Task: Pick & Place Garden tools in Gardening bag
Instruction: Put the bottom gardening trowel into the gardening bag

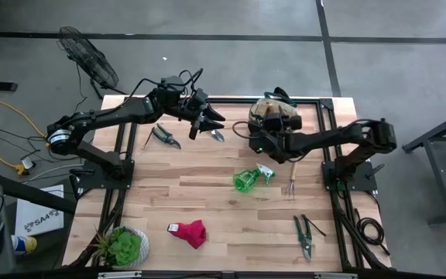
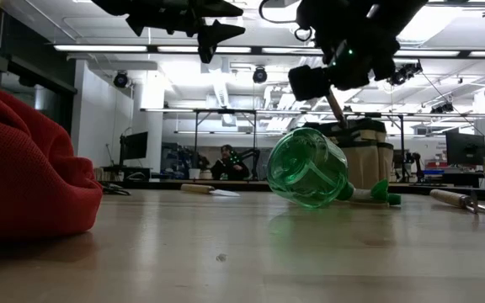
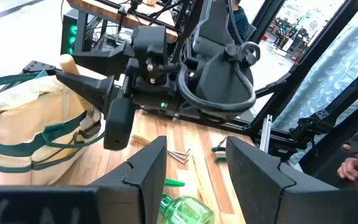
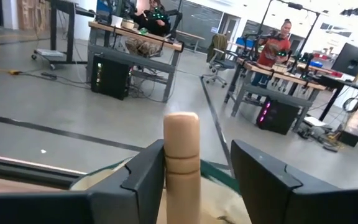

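Note:
The tan gardening bag [image 1: 273, 114] with green trim stands at the table's far side, right of the middle. My right gripper [image 4: 197, 152] hovers level over it, open. A tool's wooden handle [image 4: 181, 155] stands up out of the bag between the fingers. It is close against one finger [image 4: 148, 177] and apart from the other. My left gripper [image 1: 206, 124] hangs open and holds nothing, high above the table to the left of the bag. A green spray bottle [image 1: 249, 179], a fork [image 1: 293, 184], pruning shears [image 1: 304, 234] and a red glove [image 1: 189, 231] lie on the table. My right gripper stands around the upper end of the wooden handle [image 4: 181, 134]. I cannot tell whether the nearer finger touches it. A clear gap shows to the other finger. The handle rises upright out of the bag.
A second pair of shears [image 1: 166, 138] and a small trowel [image 1: 217, 136] lie below my left gripper. A potted plant [image 1: 124, 245] stands at the near left corner. Bare tabletop [image 1: 169, 182] lies in the middle left. People sit at desks in the room beyond.

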Motion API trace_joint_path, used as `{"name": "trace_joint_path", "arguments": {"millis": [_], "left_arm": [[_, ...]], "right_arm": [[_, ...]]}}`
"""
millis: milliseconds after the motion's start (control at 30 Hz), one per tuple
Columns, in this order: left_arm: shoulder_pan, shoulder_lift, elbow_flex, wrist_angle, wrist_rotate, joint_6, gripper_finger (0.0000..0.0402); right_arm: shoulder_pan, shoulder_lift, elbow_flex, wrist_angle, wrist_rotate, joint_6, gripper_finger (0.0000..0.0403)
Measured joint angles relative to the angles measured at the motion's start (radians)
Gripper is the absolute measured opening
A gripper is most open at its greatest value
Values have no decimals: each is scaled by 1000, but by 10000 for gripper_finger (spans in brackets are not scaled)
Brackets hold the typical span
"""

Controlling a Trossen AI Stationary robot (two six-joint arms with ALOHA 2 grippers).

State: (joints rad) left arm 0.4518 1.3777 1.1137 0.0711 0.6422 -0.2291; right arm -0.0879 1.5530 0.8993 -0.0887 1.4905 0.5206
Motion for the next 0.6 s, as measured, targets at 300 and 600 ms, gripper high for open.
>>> {"name": "trace_joint_path", "arguments": {"millis": [300, 600], "left_arm": [[0, 0, 0, 0, 0, -3, 164], [0, 0, 0, 0, 0, -3, 164]], "right_arm": [[1, -48, 0, -4, 4, -29, 174], [3, -58, 0, -7, -29, -28, 138]]}}
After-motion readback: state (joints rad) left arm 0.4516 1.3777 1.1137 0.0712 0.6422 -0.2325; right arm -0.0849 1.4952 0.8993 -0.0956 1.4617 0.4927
